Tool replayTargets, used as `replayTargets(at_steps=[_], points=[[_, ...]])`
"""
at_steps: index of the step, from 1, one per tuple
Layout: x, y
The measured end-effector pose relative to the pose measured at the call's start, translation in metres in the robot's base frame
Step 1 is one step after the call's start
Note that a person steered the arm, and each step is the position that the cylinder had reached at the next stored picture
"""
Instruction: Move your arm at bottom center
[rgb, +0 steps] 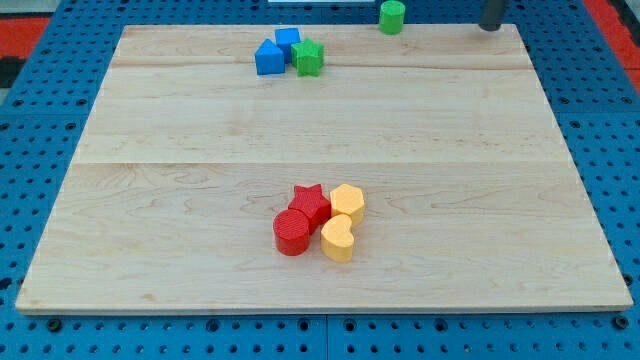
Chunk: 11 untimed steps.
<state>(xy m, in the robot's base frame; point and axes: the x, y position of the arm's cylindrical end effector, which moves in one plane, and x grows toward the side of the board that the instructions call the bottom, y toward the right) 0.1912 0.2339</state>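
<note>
My tip (492, 28) shows at the view's top right, at the far edge of the wooden board (180, 200), far from every block; only the rod's dark lower end is in view. A green cylinder (392, 16) stands to its left at the top edge. Two blue blocks (268, 58) (288, 40) and a green star-like block (309, 57) cluster at the top, left of centre. Near the bottom centre, a red star (311, 203), a red cylinder (292, 232), a yellow hexagon (347, 203) and a yellow heart (338, 239) sit touching one another.
The board lies on a blue perforated table (40, 330). A red area (20, 30) shows at the view's top left corner and another at the top right.
</note>
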Motion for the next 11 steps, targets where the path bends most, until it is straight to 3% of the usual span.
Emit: replayTargets(at_steps=[1,2,3,4,8,10,11], points=[[0.008,-0.029],[0.086,-0.027],[0.151,-0.063],[0.171,-0.119],[0.183,-0.117],[0.245,-0.093],[0.308,-0.090]])
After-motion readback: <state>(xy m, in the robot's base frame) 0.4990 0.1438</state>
